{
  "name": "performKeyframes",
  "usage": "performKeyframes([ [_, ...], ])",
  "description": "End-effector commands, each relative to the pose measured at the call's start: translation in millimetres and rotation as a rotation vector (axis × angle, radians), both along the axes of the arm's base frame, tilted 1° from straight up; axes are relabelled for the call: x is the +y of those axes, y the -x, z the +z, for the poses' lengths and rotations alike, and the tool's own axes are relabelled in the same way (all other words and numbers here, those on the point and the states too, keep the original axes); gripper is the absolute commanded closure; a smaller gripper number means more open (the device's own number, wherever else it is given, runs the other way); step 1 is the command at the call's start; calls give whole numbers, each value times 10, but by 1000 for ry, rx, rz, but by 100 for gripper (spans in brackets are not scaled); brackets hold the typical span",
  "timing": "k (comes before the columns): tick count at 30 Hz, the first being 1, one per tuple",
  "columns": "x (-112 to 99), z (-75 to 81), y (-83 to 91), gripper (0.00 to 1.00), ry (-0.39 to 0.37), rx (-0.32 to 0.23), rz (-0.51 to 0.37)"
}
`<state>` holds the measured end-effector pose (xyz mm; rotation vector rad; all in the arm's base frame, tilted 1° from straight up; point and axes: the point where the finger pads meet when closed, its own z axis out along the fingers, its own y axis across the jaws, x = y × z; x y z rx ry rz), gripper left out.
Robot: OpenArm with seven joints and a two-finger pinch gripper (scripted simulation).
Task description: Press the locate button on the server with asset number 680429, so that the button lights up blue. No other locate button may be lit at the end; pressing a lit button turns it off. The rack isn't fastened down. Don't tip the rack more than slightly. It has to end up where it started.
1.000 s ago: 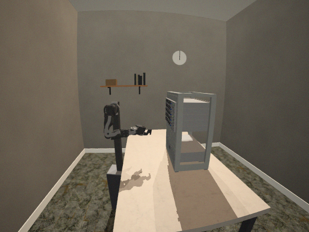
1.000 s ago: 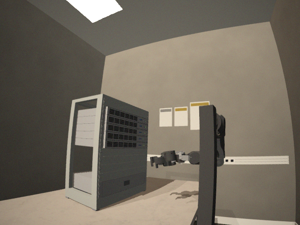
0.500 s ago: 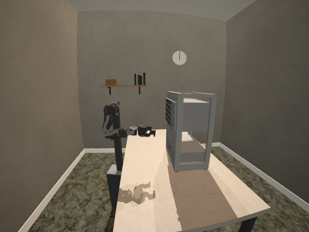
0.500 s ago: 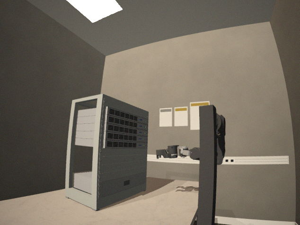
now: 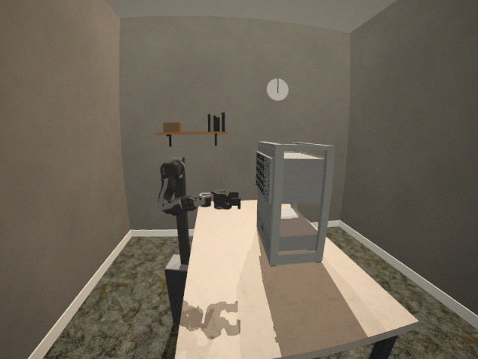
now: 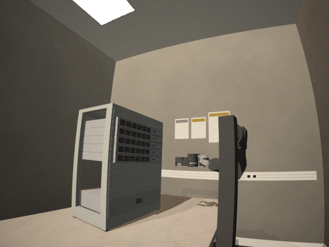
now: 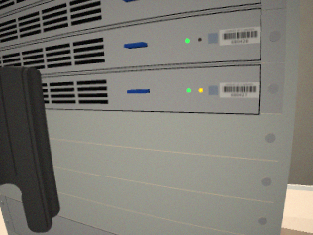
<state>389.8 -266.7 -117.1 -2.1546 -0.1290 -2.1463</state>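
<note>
Your claw (image 5: 239, 202) (image 6: 176, 161) stands part-spread, nothing between its fingers, well apart from the rack (image 5: 274, 200) (image 6: 107, 169) (image 7: 163, 143). The rack is upright on the table (image 5: 219, 247) (image 6: 183, 228). Five servers fill its upper front. In the wrist view, the two lowest carry pale, unlit squares, apparently the locate buttons: upper button (image 7: 213, 38), lower button (image 7: 213, 90). No press is evident; reading, aligning, pressing and backing off remain, by my judgement.

Defects of view: the upper label (image 7: 240, 36) seems to end in 428 or 429, the lower label (image 7: 239, 90) perhaps in 427; you cannot confirm the target from either. The upper servers' labels and buttons are cut off. One finger alone enters the wrist view.

The hand (image 5: 237, 200) (image 6: 176, 161) (image 7: 41, 217) higher than a second ago (and nearly level, its earlier downward tilt gone).
</note>
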Motion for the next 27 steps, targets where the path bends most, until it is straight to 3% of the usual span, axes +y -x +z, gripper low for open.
performKeyframes([
  [1, -63, 49, -7, 40, 0, -8, -20],
  [27, -114, 83, -16, 40, -3, -16, -35],
])
